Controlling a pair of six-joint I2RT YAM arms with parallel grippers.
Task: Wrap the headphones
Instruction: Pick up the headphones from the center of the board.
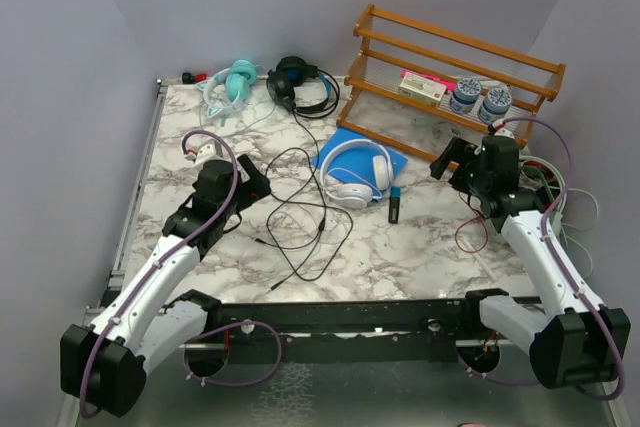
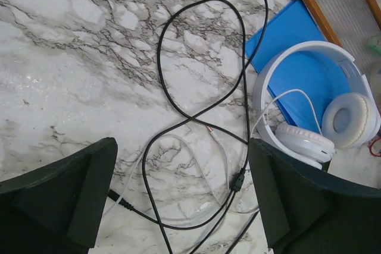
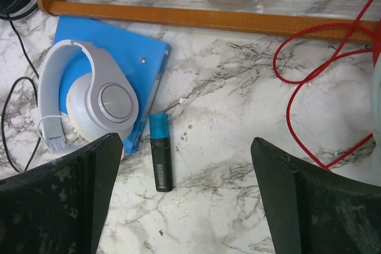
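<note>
My left gripper [image 2: 181, 147] wide open, empty, above loose black cable [image 2: 191, 119] mid-table [image 1: 440, 247]. Right gripper [image 3: 184, 141] also wide open, empty. White headphones [image 1: 352, 175] on blue pad [image 1: 398, 159]; black headphones [image 1: 300, 82], teal headphones [image 1: 233, 80] at far edge. Wrapping not begun, I judge; next: pinch cable.

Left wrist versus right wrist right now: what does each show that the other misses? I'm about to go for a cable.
Only the left wrist view shows the tangle where the black cable crosses itself on the marble, with a thin white cable running out toward it. Only the right wrist view shows a black marker with a blue cap beside the folder, and a red wire at the right. Both show the white headphones lying on the blue folder, and part of the wooden rack.
</note>
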